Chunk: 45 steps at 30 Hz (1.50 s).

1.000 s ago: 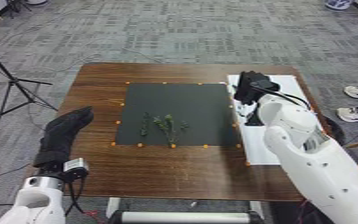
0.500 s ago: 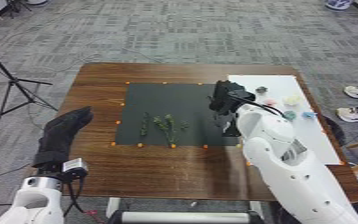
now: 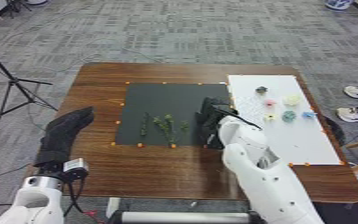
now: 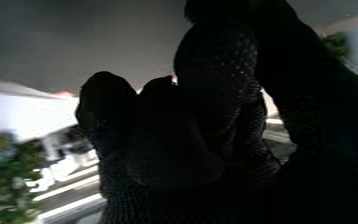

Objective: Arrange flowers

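Note:
My right hand (image 3: 209, 120) is over the right edge of the black mat (image 3: 158, 100), right of the green sprigs (image 3: 169, 126) lying on its lower half. What it may hold is hidden. In the right wrist view, the dark glove of my right hand (image 4: 175, 155) is near blurred green foliage (image 4: 11, 175). My left hand (image 3: 66, 130) hovers above the table's left edge, fingers straight. On the white sheet (image 3: 295, 145) are a dark flower (image 3: 261, 90), a pink one (image 3: 270, 102), a cream one (image 3: 292, 100), a yellow one (image 3: 269, 116), a teal one (image 3: 288, 116) and a blue one (image 3: 309, 114).
Brown table (image 3: 158, 172) surrounds the mat and sheet, with small orange markers along their edges. A black tripod (image 3: 14, 80) stands on the floor at the left.
My right hand has moved left from the white sheet to the black mat's right edge, uncovering the flowers on the sheet. The left hand has stayed still.

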Available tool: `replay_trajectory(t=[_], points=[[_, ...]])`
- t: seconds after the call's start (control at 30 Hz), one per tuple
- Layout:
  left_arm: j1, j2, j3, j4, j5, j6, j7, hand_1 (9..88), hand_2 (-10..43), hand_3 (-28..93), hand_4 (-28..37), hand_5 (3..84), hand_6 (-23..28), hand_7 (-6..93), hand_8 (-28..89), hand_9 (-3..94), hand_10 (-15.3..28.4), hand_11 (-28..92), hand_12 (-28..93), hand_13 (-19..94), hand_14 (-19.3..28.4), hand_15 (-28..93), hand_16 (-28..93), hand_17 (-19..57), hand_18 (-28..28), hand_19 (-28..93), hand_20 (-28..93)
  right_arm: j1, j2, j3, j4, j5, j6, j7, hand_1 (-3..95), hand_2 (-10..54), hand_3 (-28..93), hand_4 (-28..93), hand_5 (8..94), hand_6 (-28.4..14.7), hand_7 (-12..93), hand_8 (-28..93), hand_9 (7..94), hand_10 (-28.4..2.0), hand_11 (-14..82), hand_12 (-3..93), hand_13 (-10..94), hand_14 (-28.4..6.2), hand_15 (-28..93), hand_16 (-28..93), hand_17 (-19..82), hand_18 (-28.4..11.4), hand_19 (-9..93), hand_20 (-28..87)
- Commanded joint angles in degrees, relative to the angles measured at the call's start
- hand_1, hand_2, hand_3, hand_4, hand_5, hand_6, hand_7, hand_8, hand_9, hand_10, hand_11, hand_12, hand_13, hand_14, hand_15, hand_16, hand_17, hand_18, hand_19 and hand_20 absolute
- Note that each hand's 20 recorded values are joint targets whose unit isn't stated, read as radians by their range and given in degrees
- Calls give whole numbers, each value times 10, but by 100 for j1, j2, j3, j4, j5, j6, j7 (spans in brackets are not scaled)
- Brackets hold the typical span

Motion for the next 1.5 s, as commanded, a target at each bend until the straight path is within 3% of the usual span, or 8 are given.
replay_trajectory(t=[0.03,0.37,1.5], points=[[72,-11,-18,-43,1,-115,-74,242,-8,712,-189,493,33,164,-68,474,127,201,142,356,154,137,22,49,90,29,148,-184,-258,502,227,-179,173,280,503,-95,669,-76,813,9,355,257,937,-71,494,228,922,-25,711,428,601,-209,932,593],[13,-1,4,-26,24,-169,-106,242,-8,710,-189,494,34,163,-68,473,128,200,142,355,154,134,22,49,90,30,148,-245,-223,479,126,-149,188,302,502,-95,670,-76,813,7,360,256,937,-70,495,227,924,-25,709,428,601,-208,932,592],[61,1,-19,-53,4,-109,-61,242,-8,710,-190,495,35,160,-67,473,128,200,141,355,155,134,23,48,91,30,148,-134,-202,181,-1,-136,233,131,506,-95,662,-69,815,6,359,255,937,-70,498,223,929,-24,704,425,600,-209,932,585]])
